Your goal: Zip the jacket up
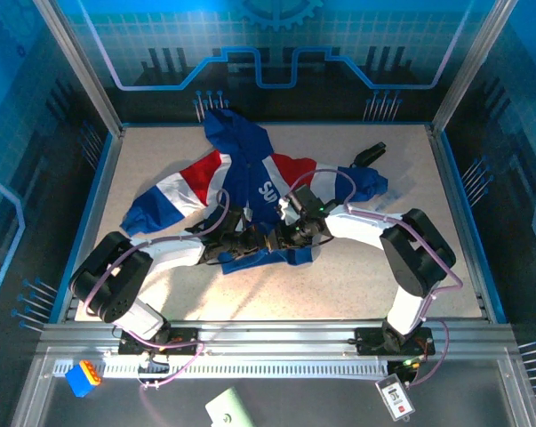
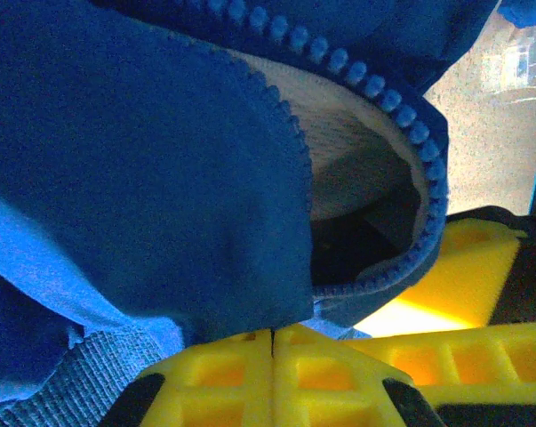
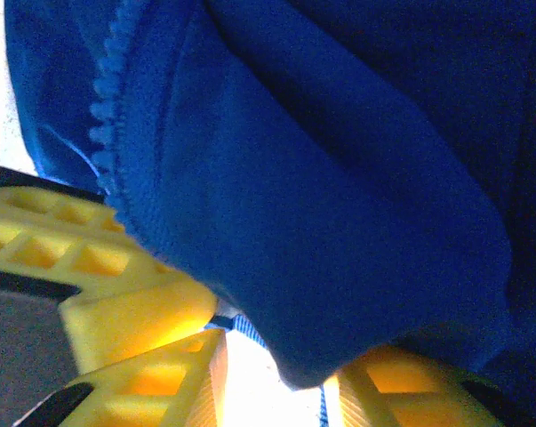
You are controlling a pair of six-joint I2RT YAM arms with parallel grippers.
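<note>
Speckled table (image 1: pixel 356 267); jacket (image 1: pixel 250 178) hem clamped in left jaws; right jaws apart against fabric.

Count on the table: one jacket (image 1: pixel 241 182), one small black object (image 1: pixel 369 153) at far right. Two pincers of mine: left gripper (image 2: pixel 272 336), right gripper (image 3: pixel 272 356). Near rail: one blue block (image 1: pixel 83 378) at left, one white tag (image 1: pixel 395 397) at right.

White "SU" lettering (image 1: pixel 266 189) shows on the jacket (image 1: pixel 241 169).
</note>
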